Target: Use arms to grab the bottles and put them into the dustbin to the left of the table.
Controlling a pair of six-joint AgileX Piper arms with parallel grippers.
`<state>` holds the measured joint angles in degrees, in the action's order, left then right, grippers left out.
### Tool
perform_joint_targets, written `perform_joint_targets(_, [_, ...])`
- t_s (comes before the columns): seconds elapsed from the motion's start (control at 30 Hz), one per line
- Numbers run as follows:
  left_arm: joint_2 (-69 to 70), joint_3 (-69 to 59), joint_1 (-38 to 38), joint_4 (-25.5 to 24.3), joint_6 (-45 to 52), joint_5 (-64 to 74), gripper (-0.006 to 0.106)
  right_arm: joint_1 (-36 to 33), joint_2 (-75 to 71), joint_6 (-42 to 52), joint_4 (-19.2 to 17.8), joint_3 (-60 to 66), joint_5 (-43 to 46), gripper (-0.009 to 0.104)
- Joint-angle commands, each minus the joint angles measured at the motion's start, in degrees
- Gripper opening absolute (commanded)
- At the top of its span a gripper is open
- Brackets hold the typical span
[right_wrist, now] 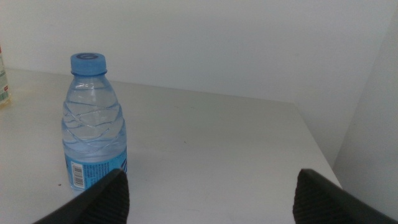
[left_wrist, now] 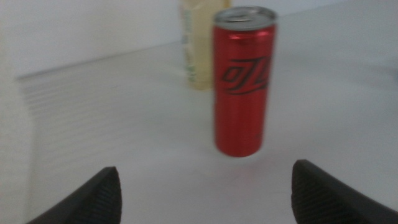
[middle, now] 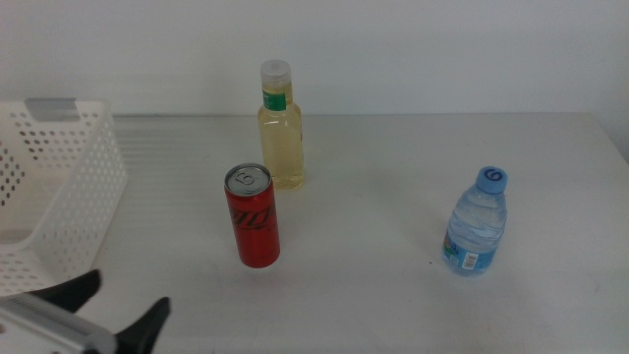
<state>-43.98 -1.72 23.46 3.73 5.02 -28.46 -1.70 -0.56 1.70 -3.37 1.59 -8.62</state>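
A slim red soda can (middle: 253, 216) stands upright near the middle of the table (middle: 393, 305). Behind it is the yellow-liquid bottle (middle: 279, 128) with a white cap and green label. The blue-capped water bottle (middle: 477, 224) stands alone to the right. The white perforated dustbin (middle: 59, 197) sits at the left edge. My left gripper (middle: 128, 295) is open at the bottom left, apart from the can (left_wrist: 244, 81), which it faces; the yellow bottle (left_wrist: 198, 50) shows behind. My right gripper (right_wrist: 212, 173) is open and holds nothing, with the water bottle (right_wrist: 93, 124) ahead, off to one side.
A white wall runs behind the table's far edge. The table's right edge lies well beyond the water bottle. A sliver of the yellow bottle (right_wrist: 3, 81) shows at the border of the right wrist view.
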Motion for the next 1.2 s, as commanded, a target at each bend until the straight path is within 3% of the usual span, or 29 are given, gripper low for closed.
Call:
perform_joint_targets(0.0, [-4.77, -0.32, 2.66, 0.05, -0.39, -10.66, 0.09, 0.29, -1.57, 0.69, -0.82, -0.44, 4.27, 0.084])
perform_joint_targets(0.4, [-26.33, -0.38, 4.63, -1.89, -2.54, -36.0, 0.09, 0.29, -1.57, 0.69, -0.82, -0.44, 4.27, 0.084])
perform_joint_targets(1.17, [-27.63, -0.32, 4.63, -2.5, -3.4, -38.28, 0.09, 0.29, -1.57, 0.69, -0.82, -0.44, 4.27, 0.084])
